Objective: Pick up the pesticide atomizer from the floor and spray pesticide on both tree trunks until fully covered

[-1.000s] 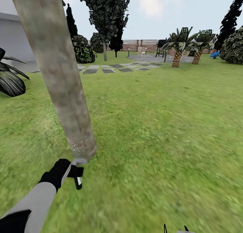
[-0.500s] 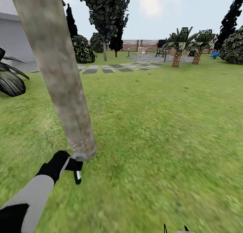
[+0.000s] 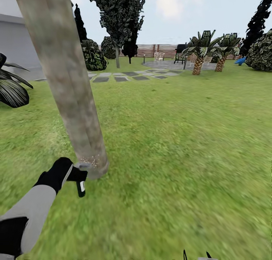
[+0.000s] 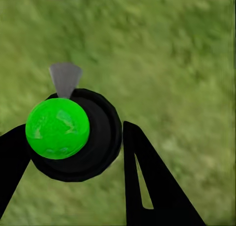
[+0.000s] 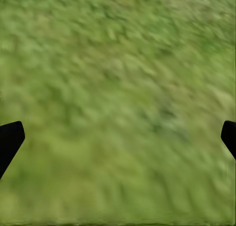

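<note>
Left gripper point(image 4: 73, 152) fingers clenched round spray bottle point(image 3: 81, 187) body; looks light, rigid, smooth, likely slippery; right gripper point(image 5: 118, 137) fingers released.

One atomizer point(image 3: 80, 184), two palms point(image 3: 198, 52) (far off).

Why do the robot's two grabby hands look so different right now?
The left gripper has its fingers closed around the pesticide atomizer; the right gripper holds nothing. The left fingers sit close together against the bottle; the right fingers are spread wide apart. The left gripper is by the foot of the tree trunk; the right one hangs over bare grass. Both have black fingers and point down at the lawn.
</note>
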Motion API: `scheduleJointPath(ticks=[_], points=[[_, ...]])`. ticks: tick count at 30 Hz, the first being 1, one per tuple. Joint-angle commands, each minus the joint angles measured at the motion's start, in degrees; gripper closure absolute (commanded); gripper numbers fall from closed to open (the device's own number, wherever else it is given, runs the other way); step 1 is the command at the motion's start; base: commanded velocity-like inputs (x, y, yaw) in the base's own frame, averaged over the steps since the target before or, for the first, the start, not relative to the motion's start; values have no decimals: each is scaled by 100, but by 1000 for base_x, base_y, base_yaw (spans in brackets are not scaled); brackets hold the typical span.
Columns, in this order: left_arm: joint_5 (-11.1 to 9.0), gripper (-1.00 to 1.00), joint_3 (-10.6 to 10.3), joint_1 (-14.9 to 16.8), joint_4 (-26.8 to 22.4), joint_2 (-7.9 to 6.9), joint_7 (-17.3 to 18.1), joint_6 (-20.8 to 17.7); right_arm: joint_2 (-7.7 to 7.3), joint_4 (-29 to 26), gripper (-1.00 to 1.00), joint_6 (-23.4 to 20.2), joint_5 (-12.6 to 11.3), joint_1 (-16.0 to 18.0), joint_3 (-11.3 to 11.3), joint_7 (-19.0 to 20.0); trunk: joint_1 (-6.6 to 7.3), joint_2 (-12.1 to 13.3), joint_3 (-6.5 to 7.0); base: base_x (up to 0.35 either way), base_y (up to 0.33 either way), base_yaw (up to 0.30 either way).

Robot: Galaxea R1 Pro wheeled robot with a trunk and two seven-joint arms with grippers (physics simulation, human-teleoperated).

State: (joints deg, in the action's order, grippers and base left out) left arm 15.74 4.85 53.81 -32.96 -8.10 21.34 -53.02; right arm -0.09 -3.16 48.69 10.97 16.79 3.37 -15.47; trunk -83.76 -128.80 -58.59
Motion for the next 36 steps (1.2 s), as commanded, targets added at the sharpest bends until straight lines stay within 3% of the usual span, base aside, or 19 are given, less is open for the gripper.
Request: scheduleJointPath(ticks=[1,4,8,10,12,21,23,27,29,33,35,36], points=[[25,100,-1,16,4,10,-3,3,0,0,-100,0,1,0,-1,0,0,0,0,-95,20,0],[50,100,-8,129,10,10,-12,-2,-6,0,-100,0,1,0,4,0,0,0,0,-28,6,0],[68,100,-2,360,27,-127,-30,-230,-15,0,-100,-7,2,0,6,0,0,0,0,-2,0,0],[69,100,-2,391,40,-396,-20,-287,-10,0,-100,-9,2,0,2,0,0,0,0,0,0,0],[70,100,-3,381,43,-483,-11,-293,-13,0,-100,-9,2,0,4,0,0,0,0,0,0,0],[51,100,-7,307,26,-392,-11,-297,-9,0,-100,-7,2,0,6,0,0,0,0,104,25,0],[66,100,-15,307,30,-435,-8,-297,-9,0,-100,-8,0,0,6,0,0,0,0,56,15,0],[78,100,-19,306,43,-707,-8,-288,-9,0,-100,-9,2,0,6,0,0,0,0,7,2,0],[68,100,-24,299,50,-754,-1,-282,-9,0,-100,-9,2,0,4,0,0,0,0,1,0,0],[47,100,-35,295,32,-593,0,-291,-9,0,-100,-9,2,0,5,0,0,0,0,0,0,0],[44,100,-72,304,20,-332,-6,-295,-9,0,-100,-8,2,0,5,0,0,0,0,0,0,0],[48,100,-80,311,19,-275,-11,-296,-9,0,-100,-8,2,0,5,0,0,0,0,0,0,0]])
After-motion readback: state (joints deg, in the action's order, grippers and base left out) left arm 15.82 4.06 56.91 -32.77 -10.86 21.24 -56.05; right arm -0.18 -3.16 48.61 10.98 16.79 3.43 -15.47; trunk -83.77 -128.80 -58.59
